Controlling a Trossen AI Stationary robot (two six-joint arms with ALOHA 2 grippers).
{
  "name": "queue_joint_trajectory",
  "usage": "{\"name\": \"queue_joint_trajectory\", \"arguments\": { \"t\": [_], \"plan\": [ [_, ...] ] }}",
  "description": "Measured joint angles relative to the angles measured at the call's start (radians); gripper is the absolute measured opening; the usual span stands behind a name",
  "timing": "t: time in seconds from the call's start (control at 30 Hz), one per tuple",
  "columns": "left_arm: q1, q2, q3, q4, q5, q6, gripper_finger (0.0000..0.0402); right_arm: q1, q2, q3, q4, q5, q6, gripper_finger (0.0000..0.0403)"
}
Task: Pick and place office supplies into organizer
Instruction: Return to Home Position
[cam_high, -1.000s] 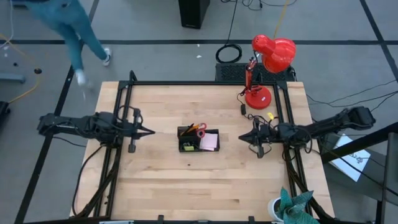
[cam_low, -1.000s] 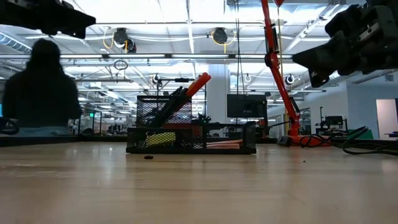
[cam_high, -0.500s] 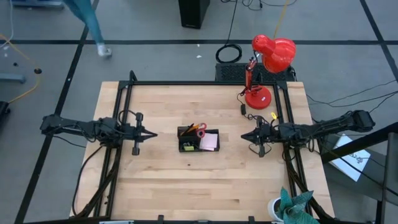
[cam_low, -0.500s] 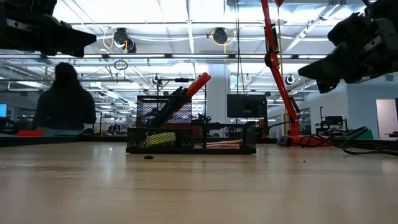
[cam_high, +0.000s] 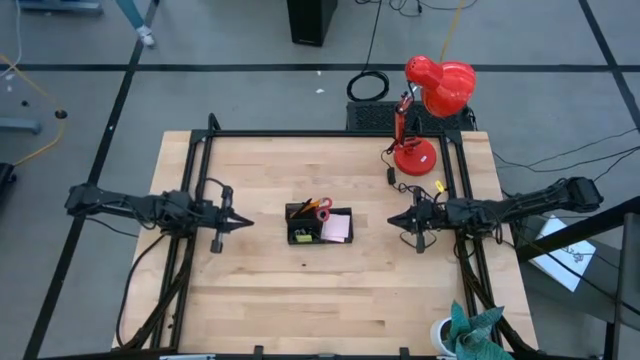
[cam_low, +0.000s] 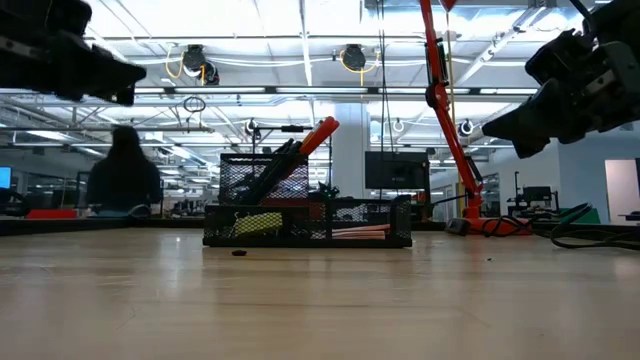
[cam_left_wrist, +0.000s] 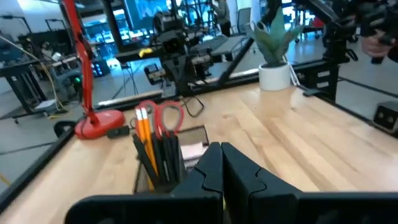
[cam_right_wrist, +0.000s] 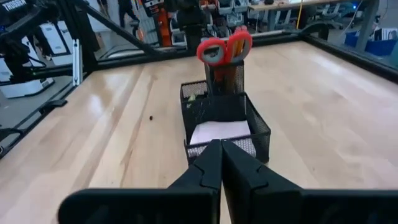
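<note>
- In the high view, a small black wire-mesh organizer (cam_high: 320, 241) is seen near the middle of the pale wooden worktop (cam_high: 300, 300). Red-handled scissors (cam_high: 322, 206) are stood in its cup and a pink sticky-note pad (cam_high: 338, 228) is laid flat in a compartment.
- The left end effector (cam_high: 243, 222) and the right end effector (cam_high: 392, 220) are held well apart from the organizer on opposite sides, both pointed toward it. A red desk lamp (cam_high: 430, 95) is placed at the far right corner.
- In the low view, the organizer is shown resting flat on the worktop, with the scissor handle slanted above its cup. Both end effectors are raised clear of the wood. A small dark speck (cam_low: 238, 252) lies just in front of the organizer; what it is cannot be told.
- In the left wrist view, the left end effector's fingers are pressed together on nothing. Two orange pencils (cam_left_wrist: 143, 124) and black pens (cam_left_wrist: 166, 158) are seen upright beyond them.
- In the right wrist view, the right end effector's fingers are likewise closed and empty, with the pad compartment nearest.
- The organizer is judged light, stiff and easily slid on the wood, so it is best taken by a wall rim. The scissors are judged rigid and top-heavy, and best gripped at the handles.
</note>
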Motion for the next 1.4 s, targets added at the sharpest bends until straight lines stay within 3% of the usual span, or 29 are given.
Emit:
{"name": "queue_joint_trajectory", "arguments": {
  "t": [0.2, 0.7, 1.4],
  "plan": [
    [-0.006, 0.0, -0.091, 0.074, 0.0, -0.039, 0.0, 0.0, 0.0, -0.001, -0.006, 0.0, 0.02, 0.0],
    [-0.006, 0.001, -0.09, 0.056, -0.034, -0.185, 0.0018, 0.01, 0.0, -0.001, 0.024, -0.007, 0.006, 0.0],
    [-0.006, 0.001, -0.09, 0.053, -0.035, -0.179, 0.0026, 0.009, 0.0, -0.001, 0.072, -0.005, 0.054, 0.0]
  ]
}}
